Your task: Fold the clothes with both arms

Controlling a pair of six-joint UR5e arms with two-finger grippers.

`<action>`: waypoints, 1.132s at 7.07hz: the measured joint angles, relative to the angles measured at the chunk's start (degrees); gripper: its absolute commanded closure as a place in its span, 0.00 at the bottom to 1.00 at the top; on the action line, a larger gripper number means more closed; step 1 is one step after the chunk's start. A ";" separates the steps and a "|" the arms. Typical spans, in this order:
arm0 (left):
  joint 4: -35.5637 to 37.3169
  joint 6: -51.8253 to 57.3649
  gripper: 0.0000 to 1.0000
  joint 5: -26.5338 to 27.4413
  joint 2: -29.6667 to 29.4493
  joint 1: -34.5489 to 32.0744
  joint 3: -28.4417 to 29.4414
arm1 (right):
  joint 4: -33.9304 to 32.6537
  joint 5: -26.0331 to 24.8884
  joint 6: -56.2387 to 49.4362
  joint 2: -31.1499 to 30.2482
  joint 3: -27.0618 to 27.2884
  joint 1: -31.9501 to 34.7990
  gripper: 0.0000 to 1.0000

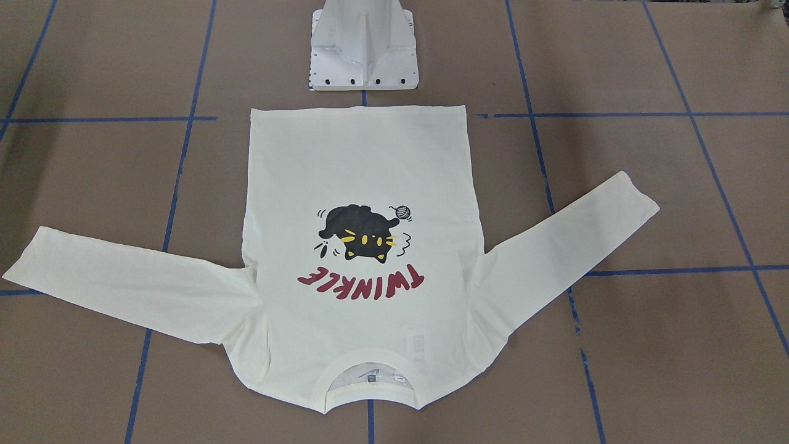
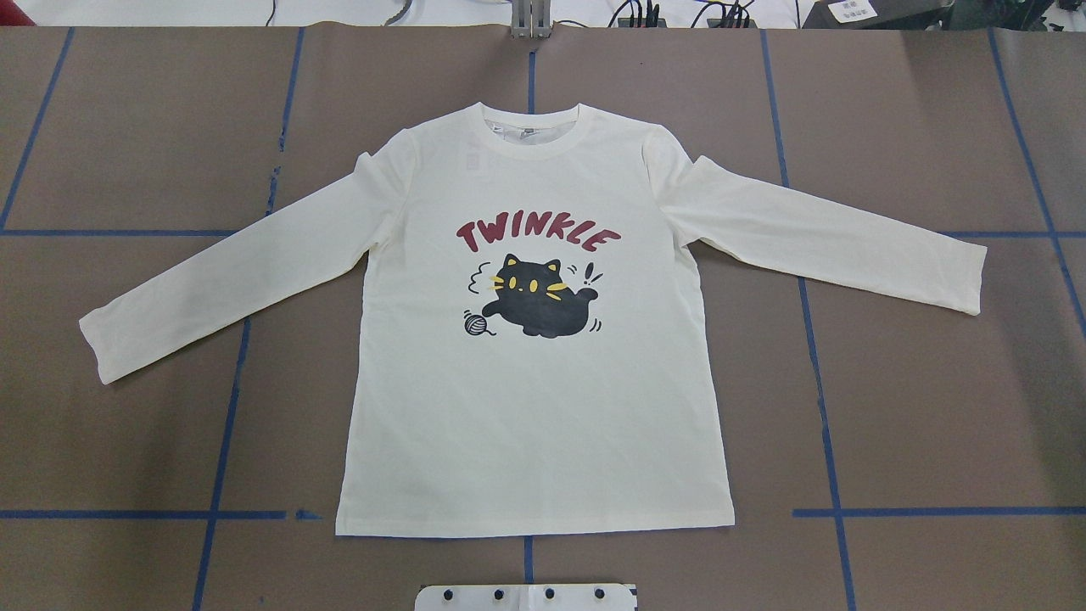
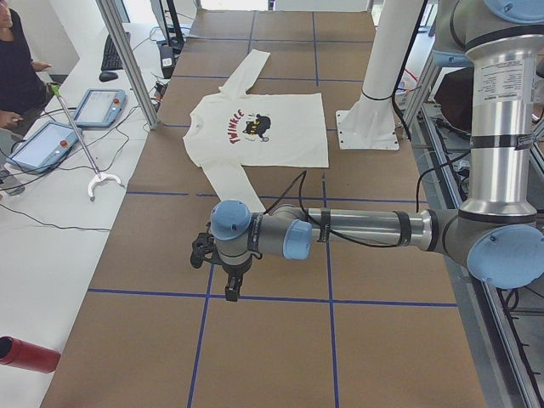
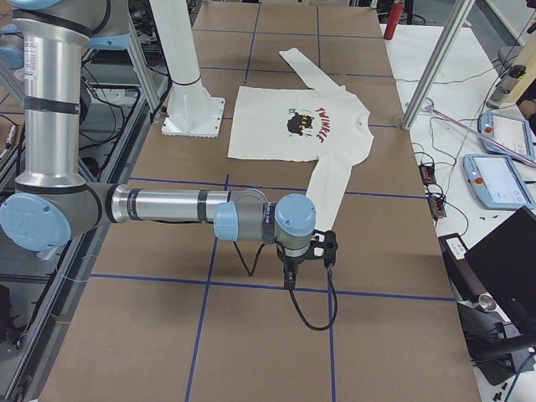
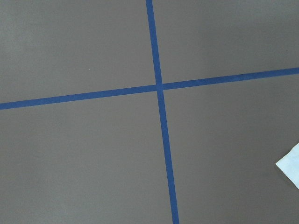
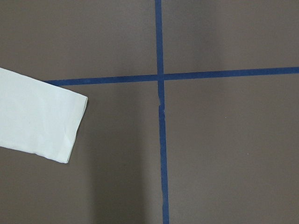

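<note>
The clothes are one cream long-sleeved T-shirt (image 2: 534,407) lying flat, print side up, with a black cat and red "TWINKLE" lettering (image 2: 533,237). Both sleeves are spread out to the sides. Its hem lies nearest the robot base and its collar (image 1: 370,376) points away. My left gripper (image 3: 231,287) hangs over bare table beyond the sleeve end; the left wrist view catches only a cuff corner (image 5: 290,164). My right gripper (image 4: 291,276) hovers past the other sleeve, whose cuff (image 6: 37,119) shows in the right wrist view. I cannot tell whether either gripper is open or shut.
Blue tape lines (image 2: 222,441) grid the brown table. The white pedestal base (image 1: 363,49) stands just behind the shirt's hem. A side bench holds tablets (image 3: 44,144) and a white reaching stick (image 3: 93,178), with a person (image 3: 17,68) beside it. A red cylinder (image 3: 25,353) lies near the table corner.
</note>
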 measured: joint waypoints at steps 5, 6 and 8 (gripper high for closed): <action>-3.59 -0.12 0.00 -0.06 -3.72 0.26 0.93 | 1.94 2.84 1.48 1.80 2.38 -1.39 0.00; -5.88 -0.33 0.00 -0.18 -4.62 0.41 1.80 | 2.67 2.58 2.57 1.79 2.78 -3.02 0.00; -7.75 -0.70 0.00 -0.61 -6.17 0.80 2.53 | 11.61 -5.36 11.55 0.44 2.37 -10.91 0.00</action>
